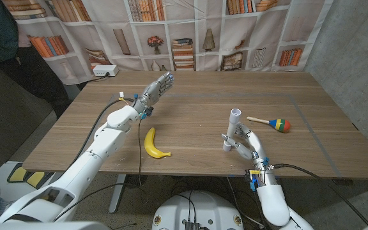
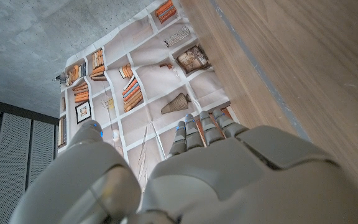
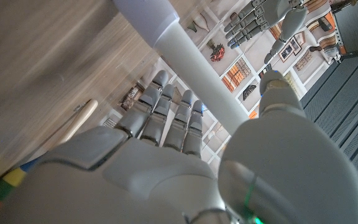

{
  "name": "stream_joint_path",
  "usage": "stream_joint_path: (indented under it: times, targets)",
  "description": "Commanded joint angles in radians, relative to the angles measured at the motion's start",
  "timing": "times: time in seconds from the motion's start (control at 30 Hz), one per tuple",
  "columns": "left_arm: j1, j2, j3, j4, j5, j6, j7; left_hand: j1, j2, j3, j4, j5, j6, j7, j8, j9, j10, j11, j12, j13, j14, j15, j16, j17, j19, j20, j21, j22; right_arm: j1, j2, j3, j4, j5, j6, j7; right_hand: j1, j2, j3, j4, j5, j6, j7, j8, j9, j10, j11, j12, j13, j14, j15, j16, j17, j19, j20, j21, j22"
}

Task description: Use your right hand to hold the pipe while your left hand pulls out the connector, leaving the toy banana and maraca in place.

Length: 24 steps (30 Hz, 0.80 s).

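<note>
Left hand [image 1: 157, 88]: upper left of centre, I see its fingers apart, holding nothing.
Pipe [image 1: 233, 127]: right of centre on the desk [image 1: 190, 112]; I judge it light, stiff, slick.
Right hand [image 1: 246, 145]: fingers spread around the pipe's middle, not clamped; I'd grip low.

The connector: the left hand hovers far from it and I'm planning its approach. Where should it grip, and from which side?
Likely the wider collar of the connector, at the upper end of the white pipe. The pipe stands tilted with the right hand around its middle, so the upper end is free. The left hand could come from the robot's left and pull along the pipe's axis.
</note>
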Motion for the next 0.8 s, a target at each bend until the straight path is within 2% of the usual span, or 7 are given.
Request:
stream_joint_path:
  times: [0.03, 0.13, 0.33, 0.4, 0.57, 0.67, 0.8]
  targets:
    - [0.003, 0.007, -0.011, 0.007, -0.004, -0.005, 0.001, 0.004, -0.001, -0.004, 0.002, -0.003, 0.000, 0.002, 0.001, 0.004, -0.005, 0.000, 0.001, 0.003, -0.004, -0.001, -0.001, 0.004, -0.005, -0.013, -0.001, 0.005, 0.036, 0.003, -0.022, 0.027, 0.008, 0.000, -0.012, 0.014, 0.012, 0.001, 0.012, -0.006, 0.030, -0.004, 0.008, 0.006, 0.035, 0.003, 0.009, 0.003, 0.031, -0.142, 0.010, 0.006, 0.029, -0.141, 0.010, 0.005]
    - [0.001, 0.007, -0.011, 0.008, -0.003, -0.005, 0.002, 0.004, -0.001, -0.005, 0.003, -0.003, 0.001, 0.002, 0.001, 0.004, -0.005, -0.001, 0.001, 0.003, -0.004, -0.001, 0.000, 0.004, -0.005, -0.012, -0.001, 0.005, 0.039, 0.003, -0.026, 0.029, -0.003, -0.005, -0.020, 0.020, 0.034, 0.006, 0.018, -0.008, 0.046, -0.005, 0.010, 0.006, 0.049, -0.003, 0.010, 0.003, 0.043, -0.146, 0.011, 0.009, 0.035, -0.143, 0.010, 0.006]
    - [-0.001, 0.007, -0.011, 0.008, -0.004, 0.000, 0.003, 0.003, 0.000, -0.006, 0.004, -0.004, 0.002, 0.001, 0.002, 0.004, -0.003, 0.000, 0.002, 0.003, -0.003, -0.001, 0.000, 0.004, -0.005, -0.012, -0.003, 0.006, 0.038, 0.007, -0.030, 0.033, -0.013, -0.008, -0.042, 0.044, 0.069, 0.012, 0.022, -0.025, 0.114, -0.025, 0.020, 0.005, 0.117, -0.015, 0.022, 0.003, 0.098, -0.158, 0.014, 0.008, 0.069, -0.153, 0.018, 0.009]
    - [-0.001, 0.006, -0.010, 0.009, -0.004, 0.000, 0.004, 0.003, 0.000, -0.007, 0.004, -0.004, 0.003, 0.001, 0.002, 0.004, -0.004, 0.000, 0.001, 0.003, -0.003, -0.002, 0.000, 0.004, -0.005, -0.011, -0.003, 0.006, 0.033, 0.011, -0.031, 0.032, -0.014, -0.004, -0.053, 0.049, 0.084, 0.014, 0.025, -0.031, 0.124, -0.027, 0.019, 0.005, 0.127, -0.023, 0.021, 0.003, 0.114, -0.169, 0.015, 0.009, 0.080, -0.156, 0.021, 0.011]
    - [-0.002, 0.003, -0.008, 0.010, -0.003, 0.001, 0.006, 0.002, 0.002, -0.008, 0.005, -0.005, 0.004, 0.002, 0.002, 0.004, -0.001, -0.001, 0.003, 0.003, -0.001, -0.002, 0.001, 0.004, -0.001, -0.011, -0.003, 0.006, 0.021, 0.010, -0.033, 0.021, -0.043, -0.013, -0.079, 0.048, 0.115, 0.018, 0.036, -0.043, 0.134, -0.033, 0.015, 0.005, 0.128, -0.028, 0.014, 0.002, 0.111, -0.171, 0.007, 0.012, 0.075, -0.160, 0.017, 0.012]
    - [-0.003, 0.001, -0.007, 0.012, -0.003, 0.000, 0.006, 0.002, 0.002, -0.009, 0.006, -0.006, 0.006, 0.003, 0.003, 0.004, -0.001, 0.000, 0.003, 0.003, -0.001, -0.001, 0.001, 0.005, 0.001, -0.010, -0.002, 0.006, 0.020, 0.007, -0.036, 0.020, -0.041, -0.012, -0.080, 0.058, 0.138, 0.020, 0.038, -0.068, 0.167, -0.043, 0.014, 0.004, 0.159, -0.047, 0.014, 0.002, 0.130, -0.173, 0.001, 0.010, 0.088, -0.162, 0.019, 0.014]
    - [-0.004, 0.000, -0.006, 0.011, -0.004, 0.003, 0.004, 0.000, 0.004, -0.010, 0.007, -0.006, 0.007, 0.003, 0.003, 0.004, 0.001, -0.002, 0.003, 0.003, 0.000, -0.001, 0.002, 0.005, 0.002, -0.010, -0.003, 0.006, 0.023, -0.003, -0.040, 0.024, -0.041, -0.005, -0.075, 0.068, 0.155, 0.023, 0.036, -0.091, 0.212, -0.053, 0.020, 0.004, 0.171, -0.045, 0.008, 0.002, 0.149, -0.175, -0.002, 0.009, 0.100, -0.162, 0.021, 0.015]
